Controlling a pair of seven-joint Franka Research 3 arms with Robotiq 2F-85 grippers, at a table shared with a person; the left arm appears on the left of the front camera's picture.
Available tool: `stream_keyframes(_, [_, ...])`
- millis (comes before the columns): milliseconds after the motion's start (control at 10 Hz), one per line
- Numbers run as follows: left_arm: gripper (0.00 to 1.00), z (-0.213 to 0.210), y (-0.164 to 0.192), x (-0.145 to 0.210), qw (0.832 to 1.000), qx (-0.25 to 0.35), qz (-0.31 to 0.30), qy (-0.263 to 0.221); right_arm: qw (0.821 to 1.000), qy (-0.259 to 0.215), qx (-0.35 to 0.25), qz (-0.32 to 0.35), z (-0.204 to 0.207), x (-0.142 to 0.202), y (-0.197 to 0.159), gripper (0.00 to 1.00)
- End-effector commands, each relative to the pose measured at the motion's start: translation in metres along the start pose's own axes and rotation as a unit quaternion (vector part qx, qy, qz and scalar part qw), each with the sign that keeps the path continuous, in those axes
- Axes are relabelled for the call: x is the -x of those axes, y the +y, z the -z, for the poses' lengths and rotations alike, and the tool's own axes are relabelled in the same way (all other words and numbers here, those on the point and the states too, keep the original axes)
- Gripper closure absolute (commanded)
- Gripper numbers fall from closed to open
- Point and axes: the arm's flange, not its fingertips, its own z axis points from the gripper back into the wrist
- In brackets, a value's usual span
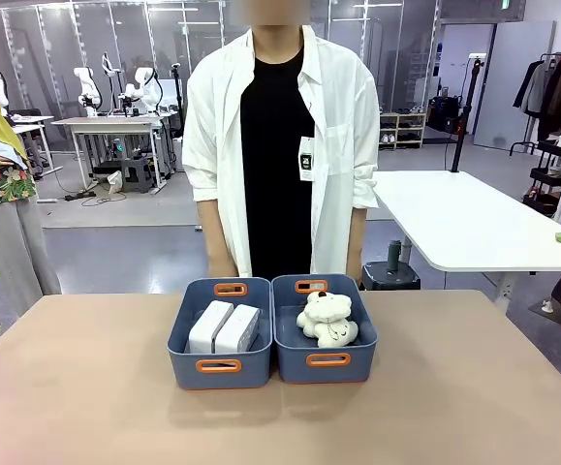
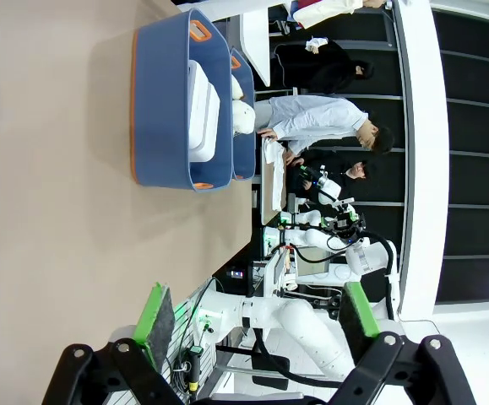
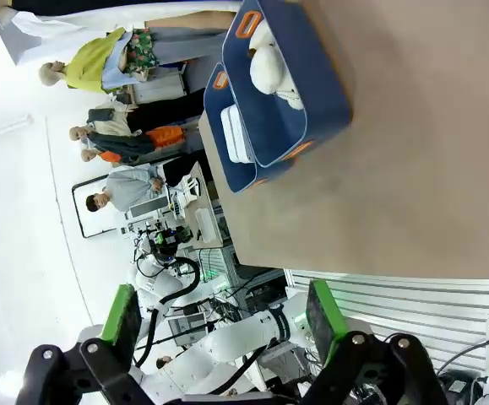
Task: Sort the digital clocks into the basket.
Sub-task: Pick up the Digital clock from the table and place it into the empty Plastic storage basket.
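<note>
Two white digital clocks (image 1: pixel 224 328) lie side by side in the left blue basket (image 1: pixel 188 356), which has orange handle slots. The left wrist view shows the same basket (image 2: pixel 164 110) with the clocks (image 2: pixel 202 110) inside, far ahead of my left gripper (image 2: pixel 257 316). That gripper is open, green pads wide apart, with nothing between them. My right gripper (image 3: pixel 227 321) is also open and holds nothing. Far from it, the clocks (image 3: pixel 234 135) sit in the farther basket (image 3: pixel 227 173).
A second blue bin (image 1: pixel 359 350) touches the first on its right and holds cream plush toys (image 1: pixel 327 320). A person in a white shirt (image 1: pixel 280 145) stands behind the bins at the far edge. Bare tan tabletop (image 1: pixel 86 387) surrounds both bins.
</note>
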Motion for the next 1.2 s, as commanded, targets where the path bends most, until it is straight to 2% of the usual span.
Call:
stream_keyframes(0, [0.00, -0.0033, -0.0057, 0.0024, 1.000, 0.004, -0.007, 0.001, 1.000, -0.010, -0.004, -0.015, -0.0060, 0.0068, 0.0073, 0.00])
stream_keyframes(1100, [0.00, -0.0033, -0.0057, 0.0024, 1.000, 0.004, -0.007, 0.001, 1.000, -0.010, -0.004, -0.015, -0.0060, 0.0068, 0.0073, 0.00])
